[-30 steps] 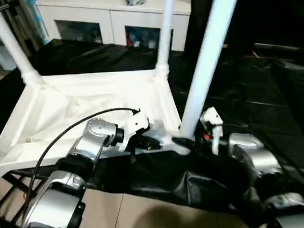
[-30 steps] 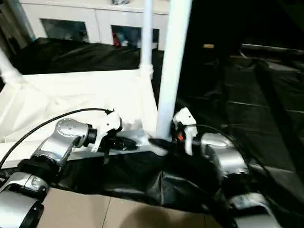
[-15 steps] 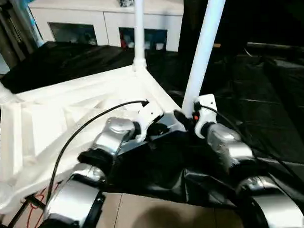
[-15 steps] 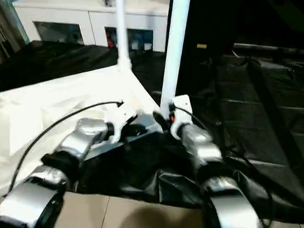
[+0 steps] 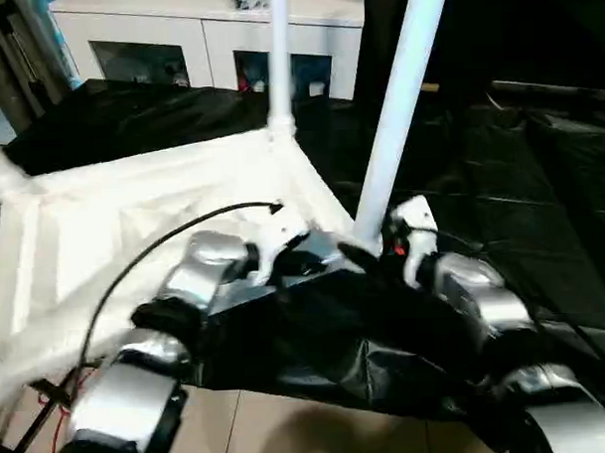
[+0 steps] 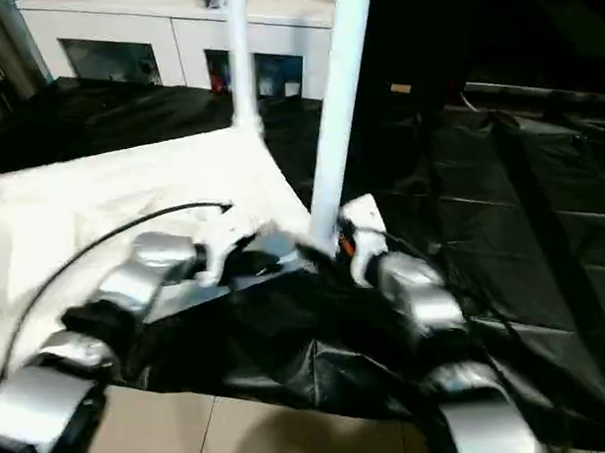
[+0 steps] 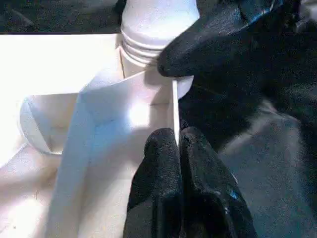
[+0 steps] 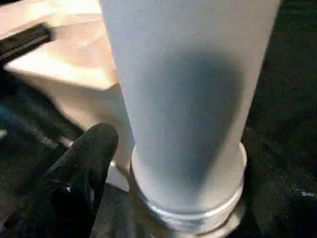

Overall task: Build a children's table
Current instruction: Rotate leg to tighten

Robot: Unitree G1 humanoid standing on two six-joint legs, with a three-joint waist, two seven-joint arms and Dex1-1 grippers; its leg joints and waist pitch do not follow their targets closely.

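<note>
Both grippers on upturned children's table (image 5: 133, 208): left gripper (image 7: 178, 148) pinches rim, right gripper (image 8: 163, 163) straddles near leg (image 5: 393, 114), grip unclear.

Head stereo downward; wrist cameras close.

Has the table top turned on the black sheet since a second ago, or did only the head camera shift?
Yes. The table top has swung: its far corner leg, earlier before the right end of the white cabinet's glass compartments, now stands farther left in front of them.
</note>
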